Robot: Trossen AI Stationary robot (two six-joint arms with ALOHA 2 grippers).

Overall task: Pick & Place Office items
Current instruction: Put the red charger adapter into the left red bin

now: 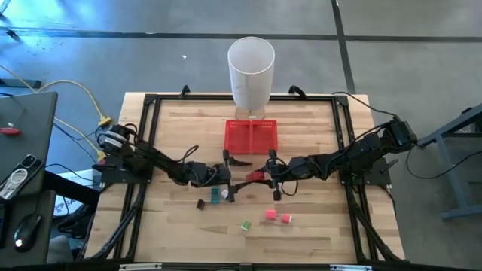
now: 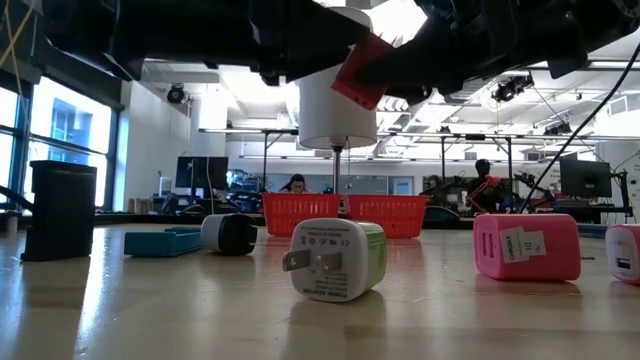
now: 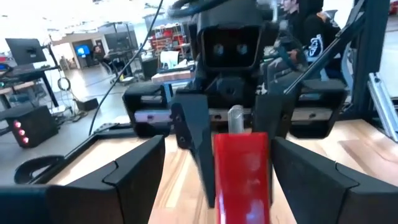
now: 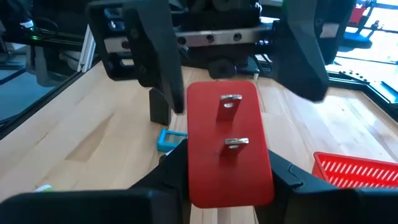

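Red charger (image 4: 229,152) | clamped in right hand (image 1: 260,178) | left hand (image 1: 228,175) spread, facing

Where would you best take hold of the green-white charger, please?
Probably by two opposite sides of its body, coming straight down: the green-white charger lies on the table with its prongs sticking out sideways, leaving its top free.

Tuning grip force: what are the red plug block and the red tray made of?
Red plug block, in the right pincer: smooth, slightly glossy, likely hard plastic, with two shiny metal prongs. Red tray: open mesh; plastic or coated wire, unclear.
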